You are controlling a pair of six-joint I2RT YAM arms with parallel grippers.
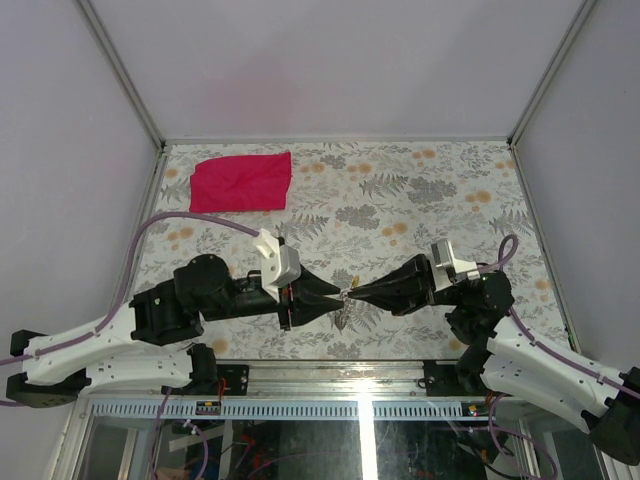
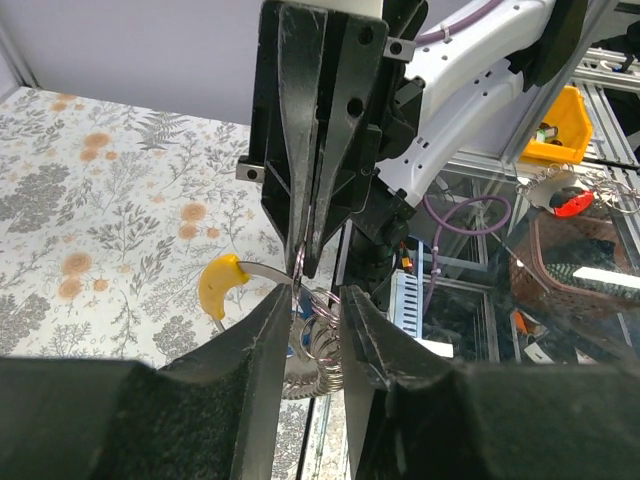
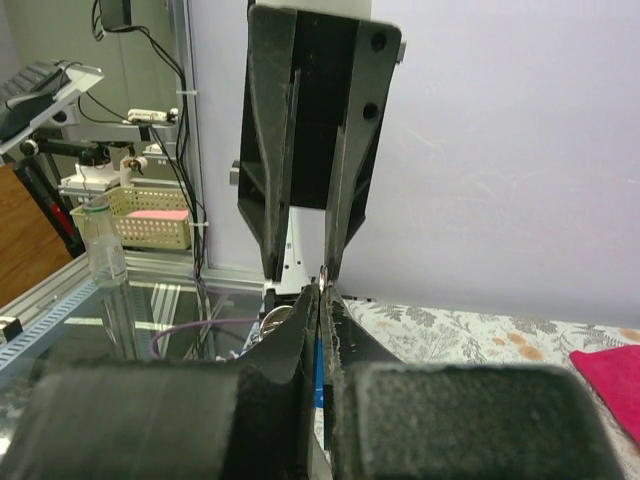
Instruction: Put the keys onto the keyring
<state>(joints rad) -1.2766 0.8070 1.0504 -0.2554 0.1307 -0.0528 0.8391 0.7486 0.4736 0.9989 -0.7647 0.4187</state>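
My two grippers meet tip to tip above the table's near middle. My right gripper (image 1: 354, 292) is shut on the thin wire of the keyring (image 2: 325, 335), which hangs as coiled rings with a silvery chain below. In the left wrist view the right gripper (image 2: 304, 262) comes down from above. A yellow-headed key (image 2: 222, 283) sticks out to the left of the ring; it also shows in the top view (image 1: 353, 277). My left gripper (image 2: 315, 297) is open, one finger on each side of the ring. A blue sliver (image 3: 318, 372) shows between the shut right fingers (image 3: 308, 310).
A red cloth (image 1: 242, 181) lies at the table's far left. The floral tabletop (image 1: 420, 190) is bounded by metal frame rails. Past the near edge stand a glass panel, cables and a yellow bin (image 2: 558, 130).
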